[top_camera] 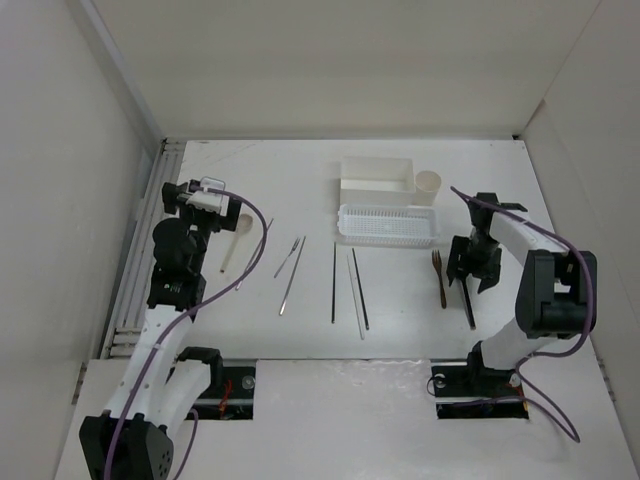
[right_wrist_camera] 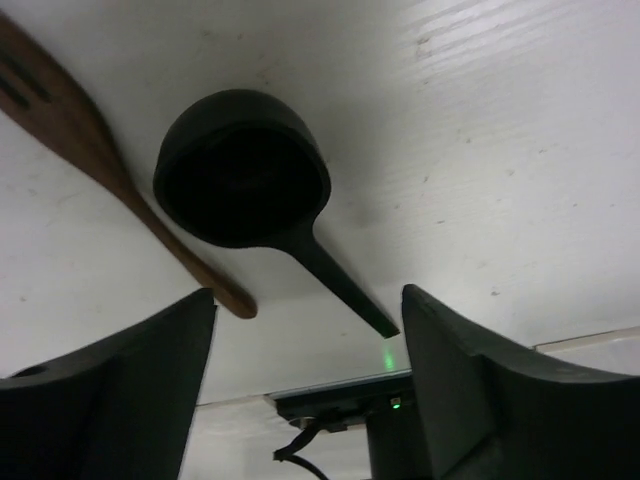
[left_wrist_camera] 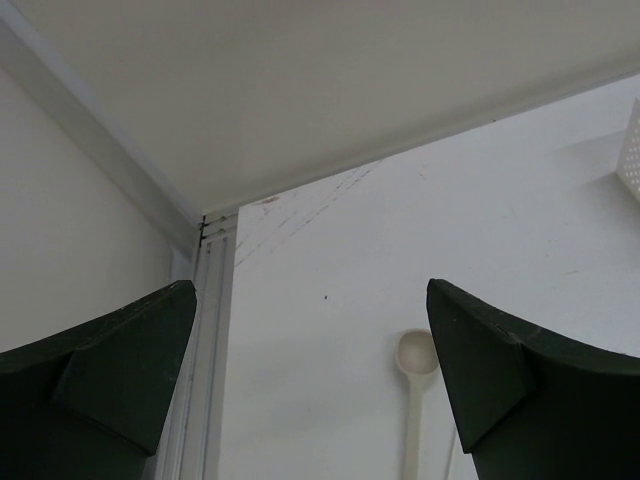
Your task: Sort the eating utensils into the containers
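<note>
Bench (top_camera: 250, 165): white, closed in by pale panels on three sides.
Tray (top_camera: 388, 238): low and perforated, lying toward the far side of the bench.
Box (top_camera: 375, 183): deep and white, just behind the tray.
Cup (top_camera: 428, 186): cream, behind the tray's right end.
Chopsticks: one dark (top_camera: 333, 282), a second dark (top_camera: 355, 260) and one pale (top_camera: 362, 333), all flat on the bench in front of the tray's left end.
Silvery fork (top_camera: 293, 275): in front of and left of the tray.
Cream spoon (left_wrist_camera: 415, 385): well left of the tray.
Brown fork (right_wrist_camera: 90, 150): in front of the tray's right end.
Dark spoon (right_wrist_camera: 240, 170): just beside the fork, under the right arm.
Left fingers (left_wrist_camera: 120, 360): spread wide and empty, well left of the tray.
Right fingers (right_wrist_camera: 120, 390): spread wide and empty, above the dark spoon.
</note>
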### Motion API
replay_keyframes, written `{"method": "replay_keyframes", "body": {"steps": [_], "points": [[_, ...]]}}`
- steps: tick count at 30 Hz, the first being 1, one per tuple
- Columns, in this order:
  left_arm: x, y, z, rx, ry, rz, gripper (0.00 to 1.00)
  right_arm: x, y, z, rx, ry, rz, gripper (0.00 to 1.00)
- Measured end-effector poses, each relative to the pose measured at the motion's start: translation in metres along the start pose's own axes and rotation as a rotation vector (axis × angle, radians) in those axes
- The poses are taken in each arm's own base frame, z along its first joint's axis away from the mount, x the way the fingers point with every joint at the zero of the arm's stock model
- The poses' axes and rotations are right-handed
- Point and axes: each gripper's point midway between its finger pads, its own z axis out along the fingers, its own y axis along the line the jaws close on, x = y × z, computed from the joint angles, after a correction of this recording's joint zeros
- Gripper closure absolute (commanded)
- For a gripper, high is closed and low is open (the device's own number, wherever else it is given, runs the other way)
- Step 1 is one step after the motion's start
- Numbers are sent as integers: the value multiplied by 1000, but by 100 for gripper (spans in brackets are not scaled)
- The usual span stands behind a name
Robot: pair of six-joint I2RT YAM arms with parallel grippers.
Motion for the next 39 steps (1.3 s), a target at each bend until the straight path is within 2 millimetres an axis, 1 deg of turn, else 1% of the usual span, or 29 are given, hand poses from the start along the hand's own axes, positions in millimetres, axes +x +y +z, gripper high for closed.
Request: {"method": "replay_keyframes", "body": {"steps": [1,4,7,9,10,11,14,15,16,17,18,23,26,28,29,31,32,33,34,36,38,39], "points": [[0,1,0,-8,-4,0,0,-1,-3,1,8,3,10,34],[-1,5,-1,-34,-16,0,0,0,-8,7,31,23,34,34],[-2,9,-3,-60,-32,0,0,2,-11,14,48,55,36,40],[-1,11,-4,-76,-35,0,0,4,-12,19,60,80,35,53],[0,12,-5,-81,-33,-1,0,5,-12,22,65,93,35,57],[1,13,-5,-87,-33,-1,0,6,-13,25,73,104,35,63],[3,15,-7,-103,-27,2,0,8,-14,28,82,120,36,72],[3,16,-7,-107,-28,3,0,7,-14,28,85,118,36,83],[3,17,-7,-110,-29,4,0,7,-14,29,86,116,34,90],[2,17,-7,-113,-31,5,0,6,-15,29,89,114,33,97],[2,18,-7,-116,-32,5,0,6,-16,29,93,113,31,100],[2,19,-7,-124,-31,5,0,2,-21,27,125,85,39,100],[4,19,-6,-121,-22,5,0,-8,-28,13,155,8,63,100],[9,17,-4,-112,2,4,0,-22,-32,-5,170,-88,84,100],[12,15,-2,-104,20,1,0,-31,-33,-20,178,-152,91,100],[16,11,4,-75,55,-4,0,-62,-32,-59,178,-326,78,100],[17,7,7,-49,71,-8,0,-82,-25,-85,168,-437,52,100],[17,2,10,-19,86,-10,0,-102,-15,-115,150,-555,17,100],[15,-3,13,14,94,-13,1,-121,0,-145,128,-670,-38,100],[9,-13,17,82,97,-28,1,-152,40,-206,78,-885,-179,100],[3,-22,20,139,99,-56,3,-174,82,-253,65,-1039,-350,100],[0,-25,22,160,103,-72,4,-184,108,-274,60,-1114,-441,100]]}}
